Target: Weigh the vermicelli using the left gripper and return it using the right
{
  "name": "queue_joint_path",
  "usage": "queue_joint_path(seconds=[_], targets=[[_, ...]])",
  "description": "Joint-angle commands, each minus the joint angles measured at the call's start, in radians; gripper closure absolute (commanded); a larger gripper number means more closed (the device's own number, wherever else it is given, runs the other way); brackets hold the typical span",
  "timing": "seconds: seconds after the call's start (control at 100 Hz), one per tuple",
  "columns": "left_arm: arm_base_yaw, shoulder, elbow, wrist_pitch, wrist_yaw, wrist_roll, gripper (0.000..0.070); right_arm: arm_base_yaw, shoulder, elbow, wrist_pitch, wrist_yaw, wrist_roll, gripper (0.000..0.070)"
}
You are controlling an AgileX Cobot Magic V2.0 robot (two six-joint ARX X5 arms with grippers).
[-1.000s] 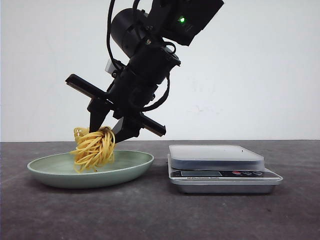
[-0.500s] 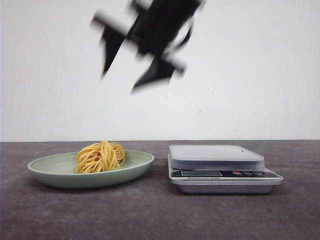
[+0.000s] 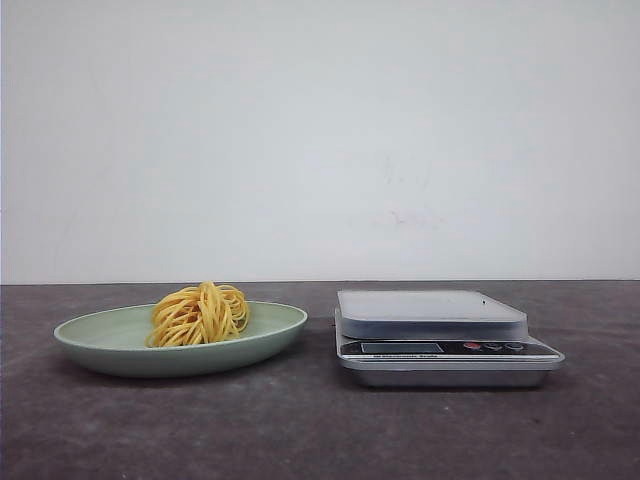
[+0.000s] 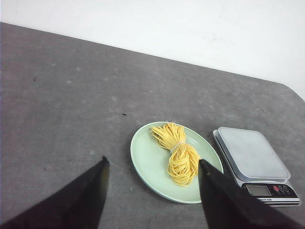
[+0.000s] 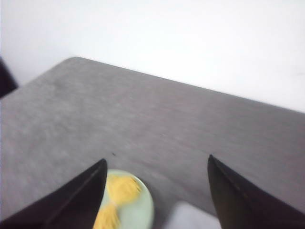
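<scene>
While our left gripper (image 4: pixel 151 191) and right gripper (image 5: pixel 157 191) gape empty, vermicelli (image 3: pixel 200 314) rests on the green plate (image 3: pixel 110 335) beside the scale (image 3: pixel 445 340), on grey tabletop (image 3: pixel 300 430) before a white wall (image 3: pixel 320 130).

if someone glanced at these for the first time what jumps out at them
The bright yellow bundle of vermicelli stands out first, heaped on the shallow pale green plate at the left of the dark grey table. Beside the plate, to its right, sits the silver digital kitchen scale, its platform bare. In each wrist view, the black left claw and right claw hang open high above, holding nothing.
</scene>
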Motion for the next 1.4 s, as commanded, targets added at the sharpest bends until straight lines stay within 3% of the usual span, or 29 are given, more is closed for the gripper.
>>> queue_joint_path(seconds=[0.0, 0.26, 0.37, 0.56, 0.83, 0.88, 0.92, 0.96, 0.98, 0.99, 1.0, 1.39], targets=[[-0.005, 0.005, 0.005, 0.014, 0.002, 0.004, 0.0347, 0.008, -0.06, 0.018, -0.098, 0.011, -0.029, 0.0282], [-0.005, 0.005, 0.005, 0.015, -0.006, 0.023, 0.0347, 0.011, -0.329, 0.014, -0.367, 0.074, -0.025, 0.0282], [-0.005, 0.005, 0.005, 0.02, -0.008, 0.023, 0.0347, 0.011, -0.432, -0.008, -0.417, 0.111, -0.019, 0.0282], [-0.005, 0.005, 0.005, 0.069, -0.009, 0.024, 0.0347, 0.006, -0.605, -0.148, -0.367, 0.112, -0.004, 0.0282], [-0.005, 0.005, 0.003, 0.137, -0.01, 0.057, 0.0347, -0.003, -0.745, -0.474, -0.165, 0.067, 0.085, 0.0288], [-0.005, 0.005, 0.003, 0.143, -0.01, 0.058, 0.0356, -0.003, -0.746, -0.524, -0.108, 0.056, 0.097, 0.0326], [-0.005, 0.005, 0.003, 0.146, -0.009, 0.058, 0.039, -0.003, -0.745, -0.559, -0.065, 0.049, 0.105, 0.041], [-0.005, 0.005, 0.003, 0.146, -0.009, 0.066, 0.051, -0.003, -0.745, -0.588, -0.026, 0.048, 0.107, 0.0567], [-0.005, 0.005, 0.003, 0.145, -0.009, 0.073, 0.0596, -0.003, -0.745, -0.6, -0.011, 0.048, 0.11, 0.068], [-0.005, 0.005, 0.003, 0.144, -0.009, 0.079, 0.0671, -0.003, -0.745, -0.606, -0.003, 0.048, 0.112, 0.07], [-0.005, 0.005, 0.003, 0.144, -0.009, 0.084, 0.07, -0.003, -0.745, -0.612, 0.006, 0.048, 0.113, 0.07], [-0.005, 0.005, 0.004, 0.153, -0.013, 0.099, 0.0688, -0.003, -0.745, -0.646, 0.053, 0.044, 0.135, 0.0693]])
